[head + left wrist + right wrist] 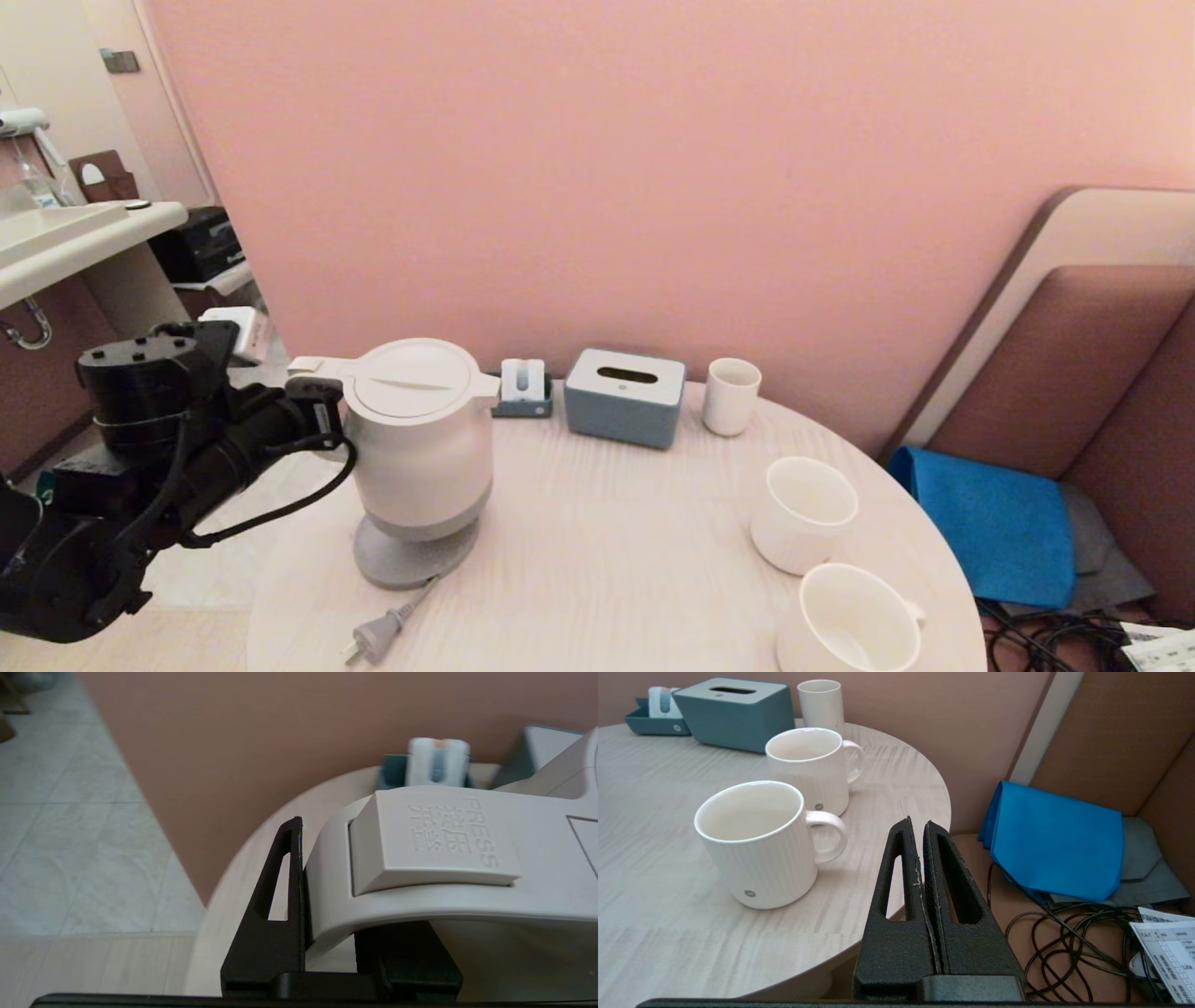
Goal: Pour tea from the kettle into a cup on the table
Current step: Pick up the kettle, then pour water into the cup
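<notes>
The white kettle [420,439] stands over its grey base disc [397,563] on the left part of the round pale wood table [607,541], leaning slightly. My left gripper [322,411] [345,877] is shut on the kettle's loop handle [420,858], one finger on each side just behind the press button. Two white mugs [803,509] [850,621] stand at the table's right edge, seen also as the near mug [756,844] and the far mug [808,765]. No tea shows in any view. My right gripper [917,823] hangs shut and empty beside the table's right rim.
A grey-blue tissue box [624,397], a small tray [523,390] and a tall white cup [730,395] line the back edge by the pink wall. The kettle's plug [373,639] lies near the front. A blue cloth [994,523] and cables [1087,942] lie on the bench to the right.
</notes>
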